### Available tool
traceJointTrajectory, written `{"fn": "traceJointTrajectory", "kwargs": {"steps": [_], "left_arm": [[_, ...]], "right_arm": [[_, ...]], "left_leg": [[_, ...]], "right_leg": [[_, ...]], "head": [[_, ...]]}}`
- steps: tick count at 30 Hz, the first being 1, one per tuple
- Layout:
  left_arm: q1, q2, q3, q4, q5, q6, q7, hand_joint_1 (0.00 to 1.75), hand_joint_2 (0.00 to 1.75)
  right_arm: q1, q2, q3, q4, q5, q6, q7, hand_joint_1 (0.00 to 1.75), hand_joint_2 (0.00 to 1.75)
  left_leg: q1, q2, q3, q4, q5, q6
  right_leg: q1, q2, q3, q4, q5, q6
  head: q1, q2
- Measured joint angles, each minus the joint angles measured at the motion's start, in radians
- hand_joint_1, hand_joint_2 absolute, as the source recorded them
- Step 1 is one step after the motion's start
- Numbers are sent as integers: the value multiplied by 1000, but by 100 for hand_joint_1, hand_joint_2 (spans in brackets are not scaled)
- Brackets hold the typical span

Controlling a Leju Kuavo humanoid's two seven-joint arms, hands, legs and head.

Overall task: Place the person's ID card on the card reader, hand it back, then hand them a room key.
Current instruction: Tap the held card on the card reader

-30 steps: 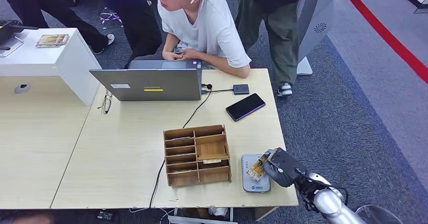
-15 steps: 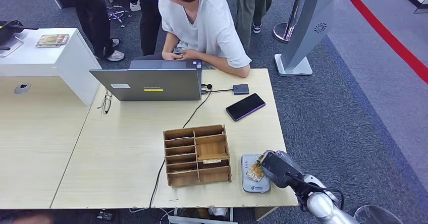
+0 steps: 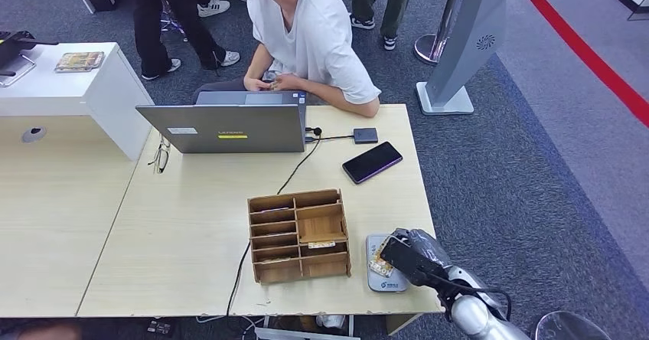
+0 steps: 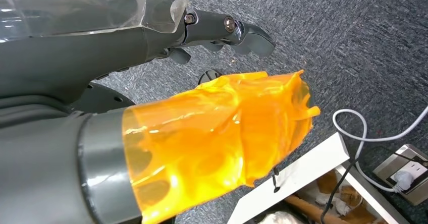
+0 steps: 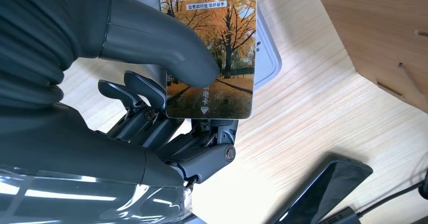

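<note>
My right hand (image 3: 414, 258) pinches the card (image 3: 378, 263), printed with yellow autumn trees, low over the grey card reader (image 3: 387, 282) at the table's front right. In the right wrist view the thumb (image 5: 161, 47) presses on the card (image 5: 214, 42) and dark fingers (image 5: 146, 93) support it from behind. The reader (image 5: 266, 60) lies right behind the card; whether the two touch I cannot tell. A wooden slotted organizer (image 3: 298, 235) holding a card stands just left of the reader. My left hand (image 4: 126, 47) hangs over the carpet holding nothing, its orange-covered thumb (image 4: 217, 133) apart from its fingers.
A person in a white shirt (image 3: 310, 41) sits at the table's far side behind a grey laptop (image 3: 229, 128). A dark phone (image 3: 372, 161) and a small black box (image 3: 365, 135) lie near the right edge. A cable (image 3: 295, 173) runs past the organizer. People stand behind.
My right hand has moved left and down with the card, bringing it lower over the reader. The people standing behind the seated person have walked about.
</note>
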Motion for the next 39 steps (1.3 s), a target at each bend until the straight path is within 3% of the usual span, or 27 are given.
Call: {"fn": "traceJointTrajectory", "kwargs": {"steps": [4,8,16,24,30,34,39], "left_arm": [[10,1,-9,-6,-13,-35,28,0,0],[45,12,-30,-17,-42,-127,84,0,0],[147,72,-87,-62,-111,-322,207,0,0],[325,169,-138,-290,-168,-477,400,0,0],[402,221,-159,-403,-169,-545,440,0,0],[476,298,-210,-493,-109,-657,469,0,0],[536,400,-302,-568,27,-646,449,0,0]], "right_arm": [[0,14,7,5,52,-22,9,175,175],[13,20,9,5,108,-59,26,175,175],[57,22,-4,-13,178,-115,45,175,175],[95,22,-33,-31,191,-130,42,175,175],[103,22,-40,-33,188,-131,32,175,175],[106,20,-41,-31,160,-129,5,175,175],[106,17,-41,-25,57,-74,-55,175,175]], "left_leg": [[0,0,0,0,0,0],[0,0,0,0,0,0],[0,1,1,0,-2,2],[0,3,1,0,-3,1],[0,2,1,0,-3,1],[1,3,2,0,-3,1],[1,3,2,0,-3,1]], "right_leg": [[0,0,0,0,0,0],[0,0,0,0,0,0],[0,0,0,0,-2,0],[0,1,0,-1,-2,1],[0,1,1,-1,-2,1],[1,2,1,-1,-2,1],[1,2,1,-1,-3,0]], "head": [[0,0],[0,0],[0,0],[0,0],[0,0],[0,0],[0,0]]}}
